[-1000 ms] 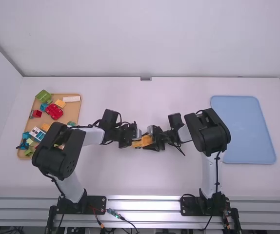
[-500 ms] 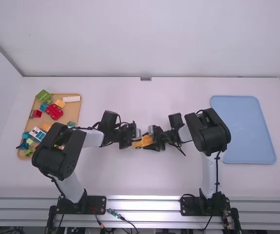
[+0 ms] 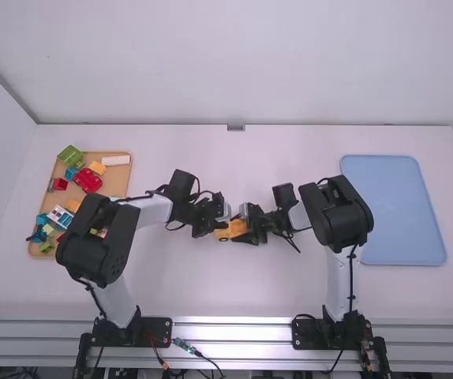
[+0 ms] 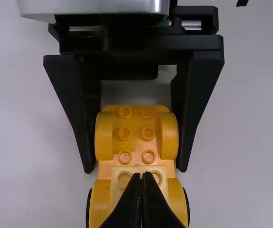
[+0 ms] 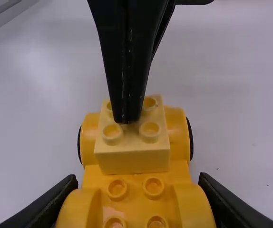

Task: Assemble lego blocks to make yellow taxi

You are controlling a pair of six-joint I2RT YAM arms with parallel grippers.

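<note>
At the middle of the white table (image 3: 234, 292), assembly appears partial; the blue plastic tray (image 3: 404, 209) awaits, presumably, the finished taxi. Loose coloured blocks remain in the tan tray (image 3: 120, 180). The right gripper (image 5: 137, 181) pinches the wheeled yellow plastic car base (image 5: 135, 194) by its sides; the left gripper (image 4: 142, 175), fingertips together, bears on the pale-yellow studded block (image 5: 134, 159). That block is mounted, though full seating is perhaps unconfirmed. Bare studs suggest upper parts outstanding.
</note>
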